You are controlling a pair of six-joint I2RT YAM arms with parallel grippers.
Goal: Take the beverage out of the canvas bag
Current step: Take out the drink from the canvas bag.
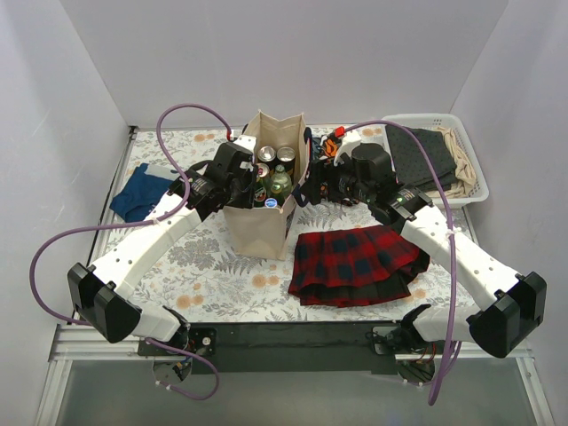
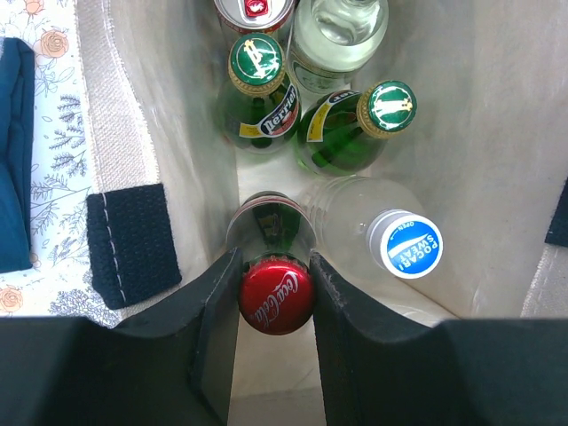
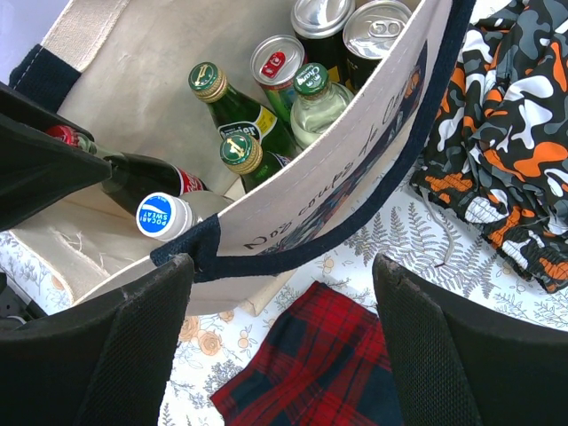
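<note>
The cream canvas bag (image 1: 262, 229) with navy straps stands upright at mid-table and holds several bottles and cans. My left gripper (image 2: 276, 306) reaches down into it and is shut on the red-capped Coca-Cola bottle (image 2: 276, 295) just under the cap. In the right wrist view that bottle (image 3: 142, 174) leans inside the bag. Beside it are a Pocari Sweat bottle (image 2: 404, 244), two green bottles (image 2: 256, 64) and a clear bottle (image 2: 342, 35). My right gripper (image 3: 282, 342) is open and empty at the bag's right side, its left finger (image 3: 133, 342) by the rim strap.
A red plaid skirt (image 1: 355, 262) lies right of the bag. A white basket (image 1: 468, 142) of clothes stands at the back right. A blue cloth (image 1: 142, 191) lies on the left, a camouflage cloth (image 3: 506, 133) behind the right gripper.
</note>
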